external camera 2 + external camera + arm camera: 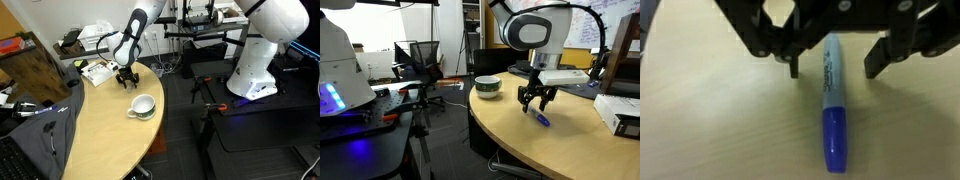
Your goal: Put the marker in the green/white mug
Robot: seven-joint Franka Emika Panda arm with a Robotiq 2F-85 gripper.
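Where the wooden surface curves round to its edge, I hang low over it with my fingers spread wide and gripping nothing. The marker lies flat on the surface in the gap between them and touches neither. In the wrist view its light grey barrel runs up between the two tips, and its blue capped end reaches out past them toward the bottom of the view. In an exterior view the marker shows just beneath me, with a strip of bare wood between it and the rounded edge. The green/white mug stands upright, well apart from me and close to that same edge. In both exterior views bare wood lies between it and me. On my other side a white box sits near, narrowing the room there.
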